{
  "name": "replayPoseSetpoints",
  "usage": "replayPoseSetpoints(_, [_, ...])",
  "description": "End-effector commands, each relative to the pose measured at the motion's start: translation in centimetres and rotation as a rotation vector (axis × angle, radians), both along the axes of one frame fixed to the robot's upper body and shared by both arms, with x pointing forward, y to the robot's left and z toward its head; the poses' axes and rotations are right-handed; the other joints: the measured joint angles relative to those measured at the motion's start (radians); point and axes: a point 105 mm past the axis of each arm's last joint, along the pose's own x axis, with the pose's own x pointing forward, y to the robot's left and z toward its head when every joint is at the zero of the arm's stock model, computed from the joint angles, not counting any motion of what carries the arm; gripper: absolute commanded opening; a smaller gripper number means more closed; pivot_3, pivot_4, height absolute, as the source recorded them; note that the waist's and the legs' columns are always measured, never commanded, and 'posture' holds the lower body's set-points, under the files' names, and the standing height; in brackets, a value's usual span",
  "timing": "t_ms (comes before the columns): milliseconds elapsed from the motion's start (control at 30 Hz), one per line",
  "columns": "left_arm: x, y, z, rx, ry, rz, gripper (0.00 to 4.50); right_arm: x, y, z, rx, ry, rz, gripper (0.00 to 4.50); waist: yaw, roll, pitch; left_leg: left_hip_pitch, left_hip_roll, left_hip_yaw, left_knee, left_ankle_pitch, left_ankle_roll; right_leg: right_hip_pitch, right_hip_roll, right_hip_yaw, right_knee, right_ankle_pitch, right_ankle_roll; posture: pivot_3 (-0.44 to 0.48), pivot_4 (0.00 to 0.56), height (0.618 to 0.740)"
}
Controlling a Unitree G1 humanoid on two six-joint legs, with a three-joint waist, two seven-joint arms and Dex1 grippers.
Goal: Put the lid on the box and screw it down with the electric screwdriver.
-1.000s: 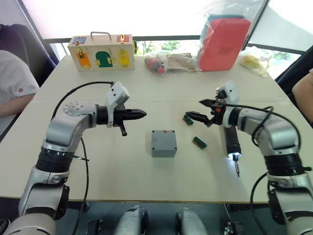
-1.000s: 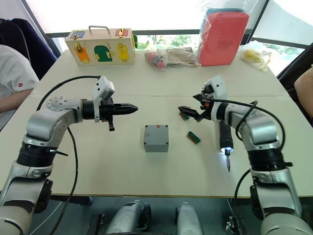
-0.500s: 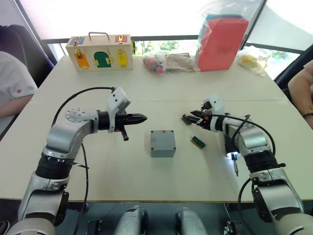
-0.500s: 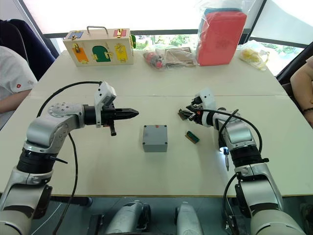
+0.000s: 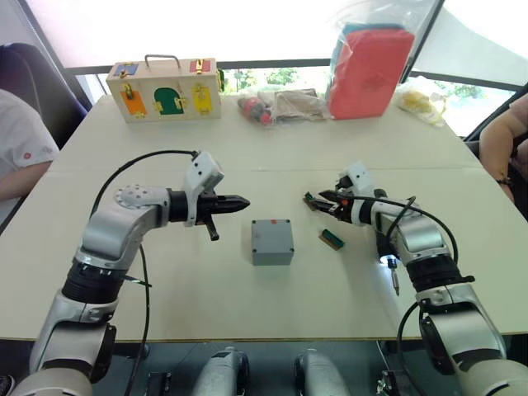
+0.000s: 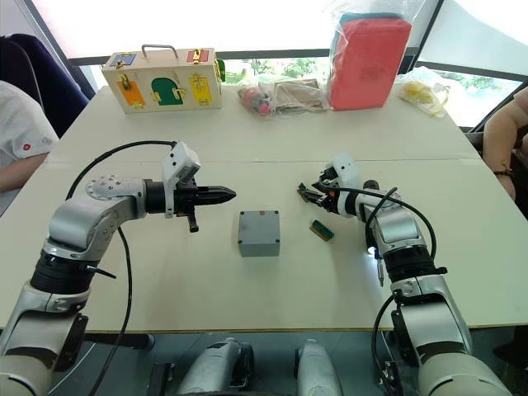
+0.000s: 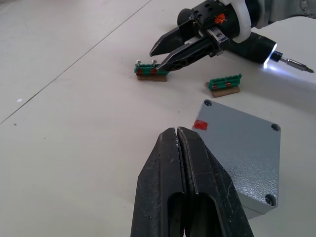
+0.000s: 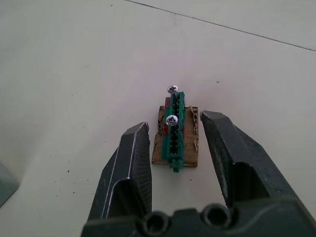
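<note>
the lid (image 5: 272,237) already sits on the box (image 5: 272,252), at the centre of the head view on the pale worktop (image 5: 206,305); together they read as one closed grey block, edges flush as far as can be seen. so the first half of the task looks done. the screwing has not started, by my judgement: in the left wrist view the lid's corner holes look dark and empty, though they are too small to be sure. a small red patch marks the lid near one edge.

the electric screwdriver (image 5: 386,247) lies flat on the worktop at the right of the head view, well apart from the box, its white light glowing and the thin bit pointing toward the bottom of the frame. nothing holds it.

the right gripper (image 8: 175,148) is spread apart and low over a green holder (image 8: 174,133) on a bit of card, with two screws standing in it; one finger sits on each side, not touching it. a second green holder (image 5: 332,239) lies between the box and the screwdriver.

the left gripper (image 5: 235,201) hangs just left of the box, above the worktop, its fingers (image 7: 170,163) pressed together on nothing.

left to do: fetch screws, seat them in the corners, pick up the driver and run each down.
</note>
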Motion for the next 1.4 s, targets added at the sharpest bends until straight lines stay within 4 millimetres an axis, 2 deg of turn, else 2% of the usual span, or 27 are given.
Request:
replayPoseSetpoints(33, [-0.4,-0.1,0.7,0.005,-0.041,-0.014,0.0,0.5,0.2,1.9,0.022,-0.057,0.005,1.8,0.0,0.0,0.0,0.0,0.0,0.0,0.0,0.0,0.0,0.0,0.0,0.0,0.0,0.0,0.0,0.0,0.15,0.74])
replayPoseSetpoints(200, [-0.3,-0.4,0.6,0.003,-0.042,-0.015,0.0,0.7,0.2,2.1,0.035,-0.062,-0.009,1.8,0.0,0.0,0.0,0.0,0.0,0.0,0.0,0.0,0.0,0.0,0.0,0.0,0.0,0.0,0.0,0.0,0.15,0.74])
replayPoseSetpoints(300, [-0.5,-0.7,0.5,0.001,-0.042,-0.019,0.0,0.7,0.2,2.0,0.03,-0.059,-0.009,1.08,0.0,0.0,0.0,0.0,0.0,0.0,0.0,0.0,0.0,0.0,0.0,0.0,0.0,0.0,0.0,0.0,0.15,0.74])
replayPoseSetpoints(367, [-0.5,-0.7,0.5,0.001,-0.041,-0.02,0.0,0.6,0.2,1.8,0.024,-0.05,-0.004,0.29,0.0,0.0,0.0,0.0,0.0,0.0,0.0,0.0,0.0,0.0,0.0,0.0,0.0,0.0,0.0,0.0,0.15,0.74])
replayPoseSetpoints(400, [-0.5,-0.7,0.5,0.001,-0.041,-0.019,0.0,0.5,0.2,1.7,0.022,-0.049,-0.003,0.06,0.0,0.0,0.0,0.0,0.0,0.0,0.0,0.0,0.0,0.0,0.0,0.0,0.0,0.0,0.0,0.0,0.15,0.74])
replayPoseSetpoints(767, [-0.5,-0.6,0.5,-0.001,-0.042,-0.018,0.0,0.6,0.0,2.3,0.009,-0.081,0.0,0.06,0.0,0.0,0.0,0.0,0.0,0.0,0.0,0.0,0.0,0.0,0.0,0.0,0.0,0.0,0.0,0.0,0.15,0.74])
replayPoseSetpoints(1000, [-0.4,-0.6,0.6,-0.003,-0.04,-0.019,0.0,0.5,-0.2,4.5,-0.01,-0.146,0.018,0.06,-0.001,0.0,0.0,0.0,0.0,0.0,0.0,0.0,0.0,0.0,0.0,0.0,0.0,0.0,0.0,0.0,0.15,0.74])
replayPoseSetpoints(1133, [-0.5,-0.7,0.5,-0.003,-0.037,-0.023,0.0,0.0,0.3,6.8,0.012,-0.201,0.051,0.06,0.0,0.0,0.0,0.0,0.0,0.0,0.0,0.0,0.0,0.0,0.0,0.0,0.0,0.0,0.0,0.0,0.15,0.74])
replayPoseSetpoints(1267, [-0.8,-0.6,0.4,0.002,-0.032,-0.031,0.0,-1.3,1.2,8.9,0.089,-0.226,0.095,0.06,0.0,0.0,0.0,0.0,0.0,0.0,0.0,0.0,0.0,0.0,-0.001,0.0,0.0,0.0,0.0,0.0,0.15,0.74])
replayPoseSetpoints(1400, [-2.2,0.1,0.1,0.032,0.0,-0.084,0.0,-5.0,3.7,9.5,0.171,-0.173,0.253,0.06,0.001,0.0,0.0,0.0,0.001,0.0,0.0,0.0,0.0,0.0,-0.002,0.001,0.0,0.0,0.0,0.0,0.15,0.74])
